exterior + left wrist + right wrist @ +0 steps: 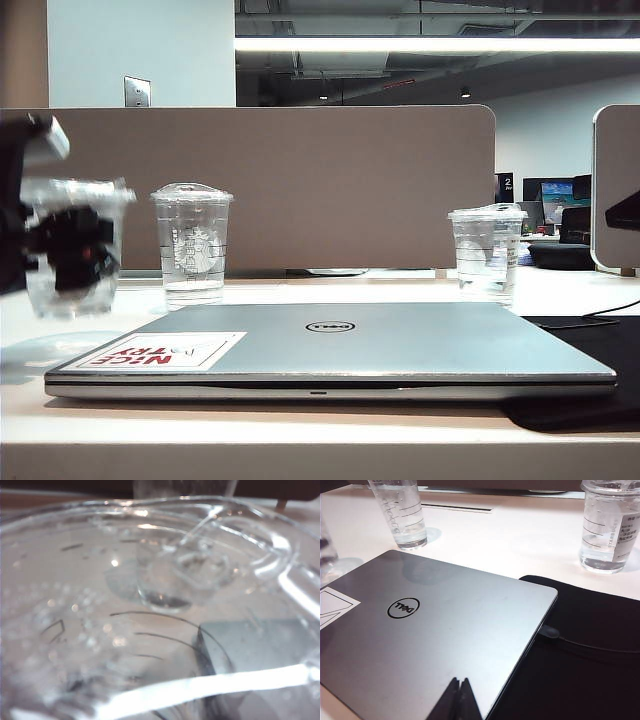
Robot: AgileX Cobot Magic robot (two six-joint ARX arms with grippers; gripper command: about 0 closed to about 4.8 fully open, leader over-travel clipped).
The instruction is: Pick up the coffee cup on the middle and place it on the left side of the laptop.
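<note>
The coffee cup (75, 205), squat and clear with a flat lid, hangs blurred at the far left of the exterior view, left of the laptop and slightly tilted just above the table. My left gripper (65, 250) is shut on its side. In the left wrist view the coffee cup (150, 580) fills the picture and hides the fingers. The silver-grey Dell laptop (400, 345) lies closed in front, its red-and-white sticker (165, 352) on the near left corner. Right of the laptop (445, 630), my right gripper (461, 681) is shut and holds nothing.
A tall clear cup with a domed lid (192, 245) (400, 512) stands behind the laptop's left part. A mid-height lined cup (487, 250) (607, 527) stands at the back right. A black sleeve (590, 350) (580, 645) with a cable lies under the laptop's right edge. A beige partition (300, 190) closes the back.
</note>
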